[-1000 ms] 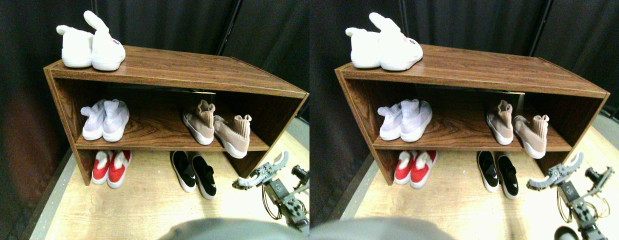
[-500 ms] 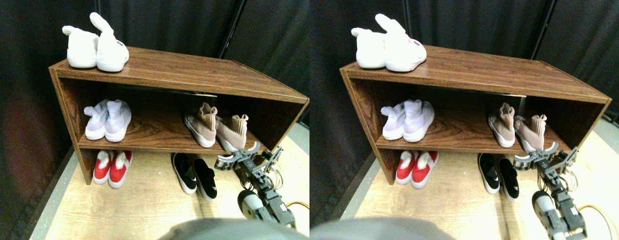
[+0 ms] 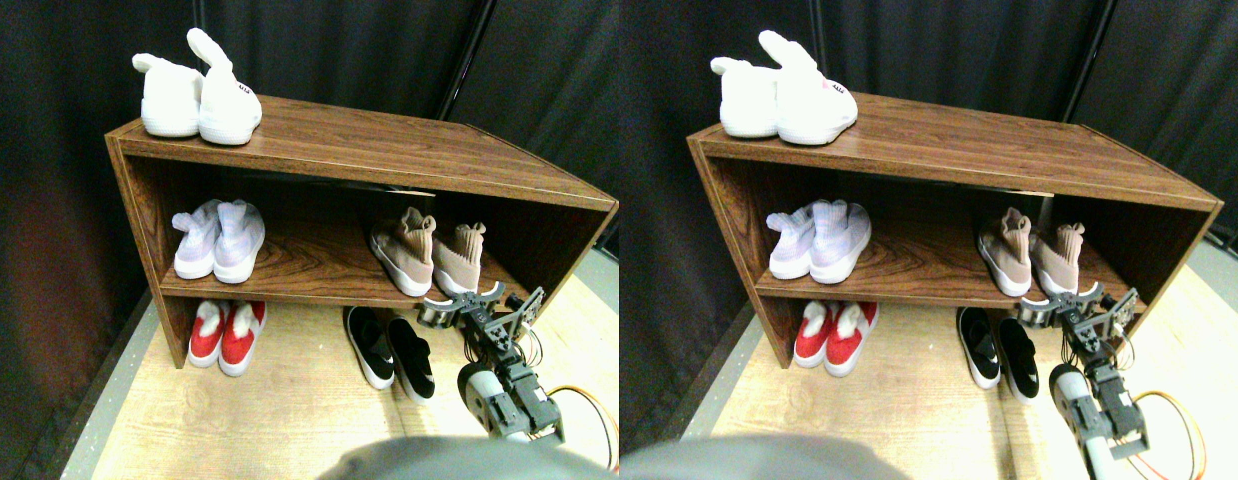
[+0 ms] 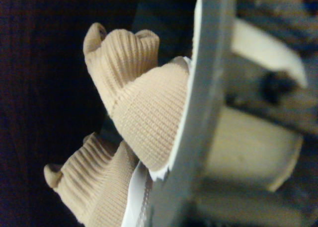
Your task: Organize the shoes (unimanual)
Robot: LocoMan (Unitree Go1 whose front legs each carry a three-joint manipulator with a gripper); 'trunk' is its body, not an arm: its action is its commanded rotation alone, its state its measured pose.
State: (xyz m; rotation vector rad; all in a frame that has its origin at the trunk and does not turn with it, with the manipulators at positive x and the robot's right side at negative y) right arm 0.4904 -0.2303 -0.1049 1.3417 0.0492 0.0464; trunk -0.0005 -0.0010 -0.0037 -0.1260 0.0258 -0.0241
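On the floor before a dark curtain stands a brown wooden rack (image 3: 379,150) with a top board, one inner shelf (image 3: 309,265), and an open bottom over pale wood flooring (image 3: 279,400).

Top board, left end: white pair (image 3: 199,100), heels toward camera, side by side and touching.

Inner shelf, left: pale lilac-white knit pair (image 3: 219,240), touching each other. Inner shelf, right: tan pair. Left tan shoe (image 3: 404,250) sits square on the shelf, heel collar upright. Right tan shoe (image 3: 461,258) lies just beside it, its heel at the shelf's front edge.

Floor under shelf, left: red pair (image 3: 224,335) with white lining, close together. Floor, middle: black slip-ons (image 3: 391,345) with white soles, side by side, toes pointing outward past the rack's front.

Right gripper (image 3: 476,305) reaches up from lower right, grey arm (image 3: 504,395) below it with an orange cable looping beside. The gripper is at the shelf's front edge, directly at the heel of the right tan shoe. Jaws look spread, one curved finger (image 3: 437,312) out to the left, the other toward the rack's right wall.

Wrist view: ribbed tan knit of right tan shoe (image 4: 149,117) pressed against the grey jaw frame; white sole edge shows along it. Second tan collar (image 4: 84,182) near it. Cannot tell whether the jaws are clamped on the shoe.
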